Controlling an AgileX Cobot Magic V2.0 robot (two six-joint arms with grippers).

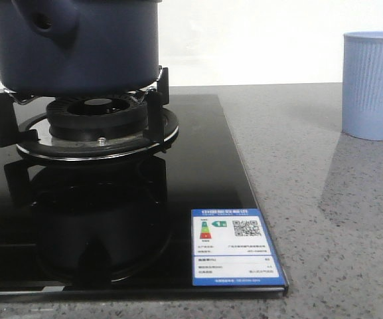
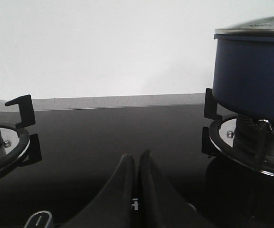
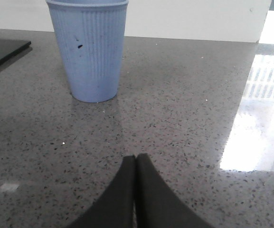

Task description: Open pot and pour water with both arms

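1. Navy-blue and matte, the pot (image 1: 72, 43) fills the upper left of the front view, sitting on the black prongs of a gas burner (image 1: 97, 126). Its bulging handle mount with a small hole faces the camera. The burner belongs to a glossy black glass hob (image 1: 198, 173) that mirrors the pot and carries a blue-edged energy label (image 1: 234, 247) at its near right corner. A pale blue ribbed cup (image 1: 373, 85) stands to the right on the speckled grey desk (image 1: 324, 219), well apart from the pot. Neither arm shows in this view.

2. The left wrist view shows the left gripper (image 2: 137, 159) over the black glass, jaws pressed together and holding nothing. The pot (image 2: 253, 76) stands on its burner with a metal-rimmed lid (image 2: 253, 29) in place. A second burner (image 2: 6, 142) is cut off by the frame's opposite edge.

3. The right wrist view shows the right gripper (image 3: 136, 159) above the grey desk, jaws closed on nothing. The ribbed cup (image 3: 90, 47) stands upright ahead of them, apart from the tips. A corner of the hob (image 3: 1, 52) is visible beside it.
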